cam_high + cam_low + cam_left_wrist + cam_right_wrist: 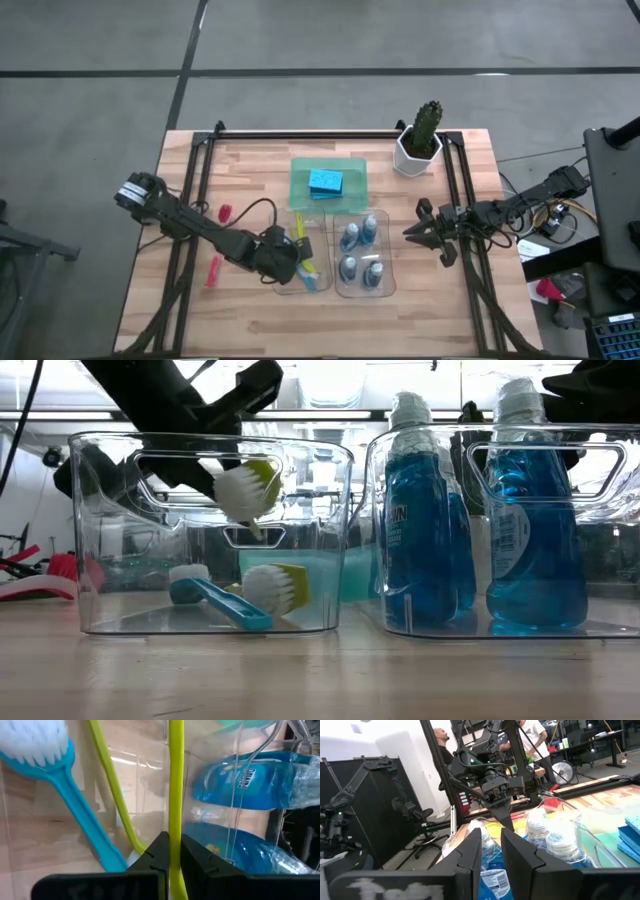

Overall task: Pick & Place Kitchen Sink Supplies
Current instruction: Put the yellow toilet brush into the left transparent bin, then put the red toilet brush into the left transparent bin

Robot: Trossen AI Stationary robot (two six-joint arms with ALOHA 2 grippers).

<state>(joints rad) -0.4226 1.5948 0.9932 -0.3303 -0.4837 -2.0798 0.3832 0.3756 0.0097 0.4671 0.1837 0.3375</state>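
Both arms are dark, almost black, built of slim jointed links. The left arm [190, 222] carries a pale, silvery fitting at its outer end, toward nine o'clock, and a thin black cable loops off its wrist. Its left pincer [170, 851] has two flat, matte black fingers [157, 851] with squared, angular edges, mounted on a black cross bar. The right arm [520, 205] is equally dark, with coloured wires bundled near its base at three o'clock. The right pincer [491, 842] shows the same blocky black fingers [470, 847], and faint white lettering marks the bar beneath them.
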